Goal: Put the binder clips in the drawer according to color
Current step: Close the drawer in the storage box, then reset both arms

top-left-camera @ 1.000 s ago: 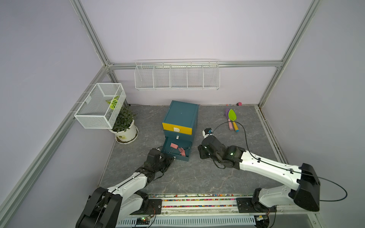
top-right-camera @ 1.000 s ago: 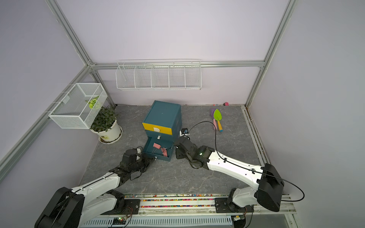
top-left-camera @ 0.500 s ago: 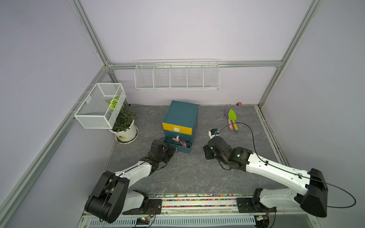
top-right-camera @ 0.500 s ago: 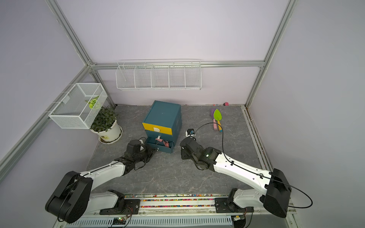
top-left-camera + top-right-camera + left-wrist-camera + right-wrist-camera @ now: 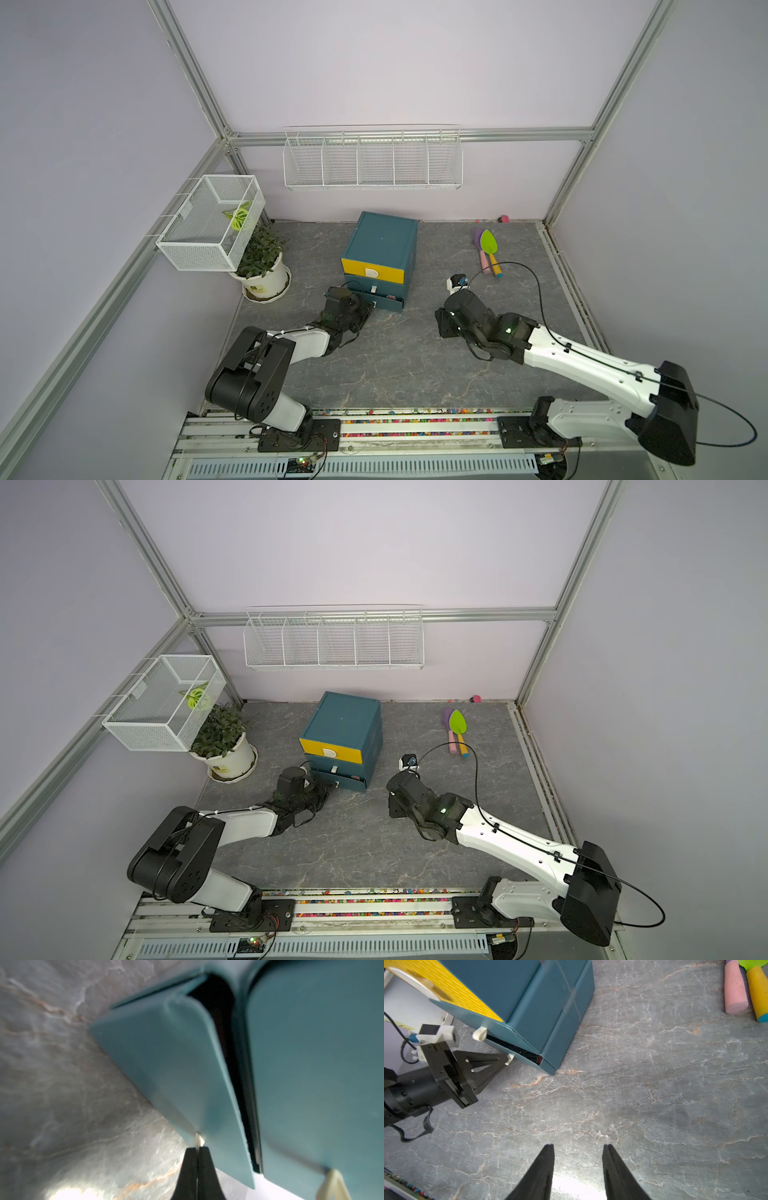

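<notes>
The left pincer (image 5: 197, 1148) is pressed together on the one white tab (image 5: 199, 1140) of the lowest drawer (image 5: 166, 1064), right at its tips. That drawer of the three-drawer cabinet (image 5: 382, 241) is slightly ajar, with one pink binder clip (image 5: 390, 297) showing inside. The right pincer (image 5: 578, 1145) is spread and holds nothing. The cabinet is ahead on its left, two toy shovels (image 5: 487, 253) farther ahead on its right.

Grey marbled tabletop (image 5: 415, 357) under my two arms, I see a teal drawer cabinet (image 5: 380, 245) standing mid-back, a potted plant (image 5: 264, 270) on its saucer at left, two toy shovels (image 5: 487, 251) lying side by side back right, a small pink thing (image 5: 503, 218) against the rear wall.
</notes>
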`<control>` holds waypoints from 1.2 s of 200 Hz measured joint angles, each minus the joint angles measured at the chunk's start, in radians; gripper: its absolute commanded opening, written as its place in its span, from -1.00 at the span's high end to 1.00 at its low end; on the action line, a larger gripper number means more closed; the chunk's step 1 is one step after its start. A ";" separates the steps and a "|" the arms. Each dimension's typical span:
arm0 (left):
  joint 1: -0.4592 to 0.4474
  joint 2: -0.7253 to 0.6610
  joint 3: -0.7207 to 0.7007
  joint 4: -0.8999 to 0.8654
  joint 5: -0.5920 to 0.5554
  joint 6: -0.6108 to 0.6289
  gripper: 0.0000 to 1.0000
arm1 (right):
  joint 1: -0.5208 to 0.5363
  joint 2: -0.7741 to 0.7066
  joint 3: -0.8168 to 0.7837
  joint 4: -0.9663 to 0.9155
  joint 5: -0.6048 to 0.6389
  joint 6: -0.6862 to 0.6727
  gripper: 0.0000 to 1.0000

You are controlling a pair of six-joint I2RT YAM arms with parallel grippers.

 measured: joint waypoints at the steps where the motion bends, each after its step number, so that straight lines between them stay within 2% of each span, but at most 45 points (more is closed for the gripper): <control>1: 0.000 0.001 0.000 0.001 0.000 0.000 1.00 | 0.000 0.000 0.000 0.000 0.000 0.000 0.10; 84: -0.002 0.045 0.029 0.034 -0.006 -0.021 1.00 | -0.024 -0.015 -0.015 -0.001 0.000 0.004 0.09; 98: -0.002 0.045 0.029 0.034 -0.006 -0.021 1.00 | -0.027 -0.015 -0.015 -0.001 0.000 0.004 0.03; 107: -0.002 0.045 0.029 0.034 -0.007 -0.021 0.80 | -0.029 -0.015 -0.016 -0.001 -0.001 0.006 -0.04; 129: -0.003 0.037 0.027 0.033 -0.014 -0.021 0.07 | -0.053 -0.015 -0.023 -0.008 -0.003 0.011 -0.33; 139: -0.002 0.014 0.020 0.023 -0.022 -0.026 -0.16 | -0.073 -0.017 -0.024 -0.017 -0.002 0.009 -0.48; 140: -0.002 0.011 0.019 0.021 -0.023 -0.024 -0.17 | -0.078 -0.018 -0.024 -0.019 -0.001 0.014 -0.51; 144: -0.002 -0.002 0.013 0.016 -0.026 -0.027 -0.25 | -0.089 -0.019 -0.024 -0.024 -0.003 0.005 -0.91; 146: -0.002 -0.012 0.011 0.009 -0.031 -0.023 -0.29 | -0.095 -0.021 -0.024 -0.026 -0.001 0.010 -0.96; 159: -0.002 -0.085 -0.015 -0.025 -0.045 -0.017 -0.73 | -0.143 -0.042 -0.027 -0.043 0.001 0.003 -0.98; 160: -0.002 -0.090 -0.017 -0.027 -0.046 -0.013 -0.88 | -0.150 -0.046 -0.027 -0.046 0.003 0.003 -0.98; 162: -0.003 -0.105 -0.021 -0.035 -0.048 -0.008 -0.97 | -0.161 -0.052 -0.028 -0.048 0.003 0.004 -0.98; 187: 0.000 -0.317 -0.055 -0.147 -0.098 0.019 -0.99 | -0.271 -0.144 -0.043 -0.070 0.041 -0.005 -0.98; 205: 0.000 -0.477 -0.059 -0.250 -0.151 0.061 -0.99 | -0.312 -0.219 -0.066 -0.076 0.103 -0.026 -0.98; 222: 0.000 -0.623 -0.050 -0.356 -0.222 0.161 -0.99 | -0.319 -0.276 -0.097 -0.064 0.188 -0.055 -0.98; 240: 0.000 -0.680 0.009 -0.489 -0.324 0.279 -0.99 | -0.340 -0.292 -0.117 -0.055 0.286 -0.074 -0.99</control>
